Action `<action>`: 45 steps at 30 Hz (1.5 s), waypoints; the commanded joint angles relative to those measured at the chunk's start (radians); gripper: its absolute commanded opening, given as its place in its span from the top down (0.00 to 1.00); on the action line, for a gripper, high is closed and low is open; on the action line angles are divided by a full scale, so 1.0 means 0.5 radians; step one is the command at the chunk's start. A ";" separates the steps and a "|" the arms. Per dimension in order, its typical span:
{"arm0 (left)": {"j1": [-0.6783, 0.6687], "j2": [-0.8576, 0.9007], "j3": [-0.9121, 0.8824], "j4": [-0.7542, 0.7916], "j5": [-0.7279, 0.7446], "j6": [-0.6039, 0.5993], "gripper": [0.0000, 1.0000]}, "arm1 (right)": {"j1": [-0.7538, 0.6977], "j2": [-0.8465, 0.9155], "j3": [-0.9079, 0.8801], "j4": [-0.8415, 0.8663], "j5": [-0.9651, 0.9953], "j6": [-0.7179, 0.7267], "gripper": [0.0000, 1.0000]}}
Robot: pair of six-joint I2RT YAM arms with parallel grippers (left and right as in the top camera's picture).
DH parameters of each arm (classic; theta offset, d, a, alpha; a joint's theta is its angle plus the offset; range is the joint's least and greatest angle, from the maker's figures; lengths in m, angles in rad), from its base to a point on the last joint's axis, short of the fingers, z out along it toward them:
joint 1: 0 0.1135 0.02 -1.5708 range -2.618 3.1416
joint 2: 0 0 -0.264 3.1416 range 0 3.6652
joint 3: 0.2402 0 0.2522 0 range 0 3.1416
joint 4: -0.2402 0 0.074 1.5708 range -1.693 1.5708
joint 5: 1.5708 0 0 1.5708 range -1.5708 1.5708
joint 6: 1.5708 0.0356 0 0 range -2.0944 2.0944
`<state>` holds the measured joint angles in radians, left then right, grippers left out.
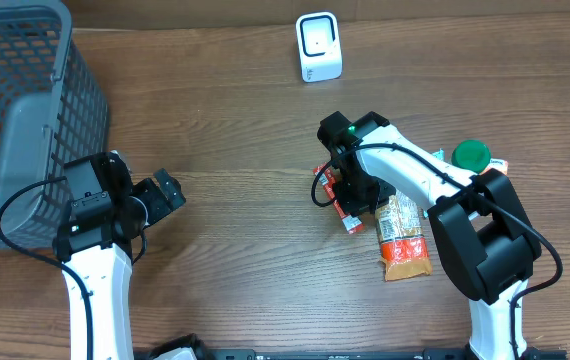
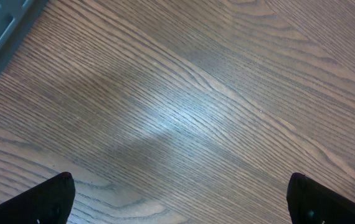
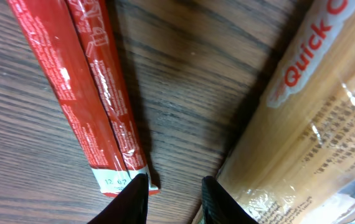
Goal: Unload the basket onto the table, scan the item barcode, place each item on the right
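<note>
Stick [image 3: 71,87] lies flat on the table [image 2: 184,93], not picked up yet.
Right gripper [image 3: 174,194] has its fingers a little apart with nothing between them. The stick's end sits just beside one finger, and a bag [image 3: 314,124] lies on the other side. I think the step is grabbing the stick. Next the gripper must close on it, lift it, and show its barcode to the scanner [image 1: 318,47], well apart up the table. Only the top view shows the scanner. Only the right wrist view shows the stick's small print. Left gripper [image 2: 180,194] is wide open and holds nothing.
</note>
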<state>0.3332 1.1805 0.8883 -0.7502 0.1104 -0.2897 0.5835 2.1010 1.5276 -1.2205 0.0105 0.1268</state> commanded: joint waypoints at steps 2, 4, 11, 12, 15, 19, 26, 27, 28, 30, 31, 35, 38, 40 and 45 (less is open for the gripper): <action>-0.010 0.011 0.027 0.005 -0.020 -0.027 0.00 | 0.001 -0.043 -0.024 0.021 -0.101 -0.011 0.70; -0.010 0.011 0.027 0.005 -0.020 -0.027 0.00 | 0.001 -0.043 -0.031 0.032 -0.147 -0.011 0.70; -0.010 0.011 0.027 0.005 -0.020 -0.027 0.00 | 0.001 -0.043 -0.040 0.043 -0.168 -0.010 0.69; -0.010 0.011 0.027 0.005 -0.020 -0.027 0.00 | 0.001 -0.043 -0.043 0.050 -0.179 -0.009 0.69; -0.010 0.011 0.027 0.005 -0.020 -0.027 0.00 | 0.001 -0.043 -0.070 0.101 -0.241 -0.009 0.69; -0.010 0.011 0.027 0.005 -0.020 -0.027 0.00 | 0.001 -0.043 -0.139 0.206 -0.241 -0.008 0.69; -0.010 0.011 0.027 0.005 -0.020 -0.027 0.00 | -0.002 -0.043 -0.275 0.262 -0.233 -0.009 0.74; -0.010 0.011 0.027 0.005 -0.020 -0.027 0.00 | -0.002 -0.043 -0.285 0.270 -0.234 -0.008 0.79; -0.010 0.011 0.027 0.005 -0.020 -0.027 0.00 | -0.002 -0.043 -0.296 0.278 -0.234 -0.008 0.85; -0.010 0.011 0.027 0.005 -0.020 -0.027 0.00 | -0.002 -0.043 -0.299 0.278 -0.234 -0.008 0.96; -0.010 0.011 0.027 0.005 -0.020 -0.027 0.00 | -0.002 -0.043 -0.299 0.284 -0.233 -0.008 0.96; -0.010 0.011 0.027 0.005 -0.020 -0.027 0.00 | -0.002 -0.046 -0.272 0.323 -0.179 -0.009 0.96; -0.010 0.011 0.027 0.005 -0.020 -0.027 0.00 | 0.005 -0.074 -0.225 0.322 -0.135 -0.063 0.96; -0.010 0.011 0.027 0.005 -0.020 -0.027 0.00 | 0.026 -0.119 -0.201 0.325 -0.157 -0.164 0.96; -0.010 0.011 0.027 0.005 -0.020 -0.027 0.00 | 0.124 -0.225 -0.185 0.341 -0.198 -0.424 0.96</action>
<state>0.3332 1.1805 0.8883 -0.7502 0.1101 -0.2897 0.6106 2.0445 1.4155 -1.0599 -0.1032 0.0200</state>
